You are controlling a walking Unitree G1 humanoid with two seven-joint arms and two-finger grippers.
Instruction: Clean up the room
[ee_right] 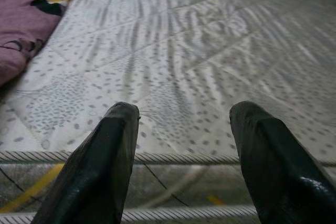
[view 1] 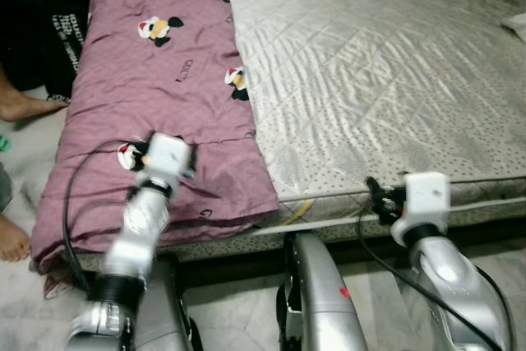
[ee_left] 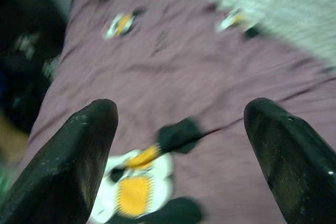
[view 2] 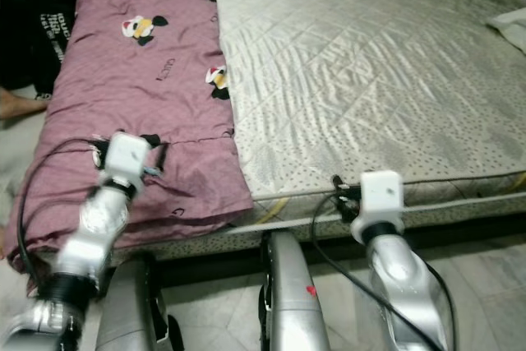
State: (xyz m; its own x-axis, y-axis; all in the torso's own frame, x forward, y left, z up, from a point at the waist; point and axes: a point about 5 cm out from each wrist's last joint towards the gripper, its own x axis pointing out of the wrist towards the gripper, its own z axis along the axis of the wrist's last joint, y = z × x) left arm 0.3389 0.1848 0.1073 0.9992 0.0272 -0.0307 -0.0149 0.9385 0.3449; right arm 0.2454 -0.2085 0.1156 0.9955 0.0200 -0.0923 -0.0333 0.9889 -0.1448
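Note:
A mauve blanket [view 1: 164, 80] printed with cartoon figures lies along the left side of a grey quilted mattress [view 1: 370, 63]. My left arm, blurred, reaches over the blanket's near end. In the left wrist view my left gripper [ee_left: 178, 145] is open just above a yellow and white cartoon print [ee_left: 134, 190], with nothing between its fingers. My right arm stands at the mattress's front edge. Its gripper [ee_right: 184, 150] is open and empty, pointing across the bare mattress [ee_right: 199, 51] over the piped border.
A person's bare feet [view 1: 20, 106] rest on the floor left of the mattress. Dark fabric [view 1: 49, 14] is piled at the back left. A white item [view 1: 516, 26] lies at the mattress's far right edge. Tiled floor [view 1: 238, 318] runs under my arms.

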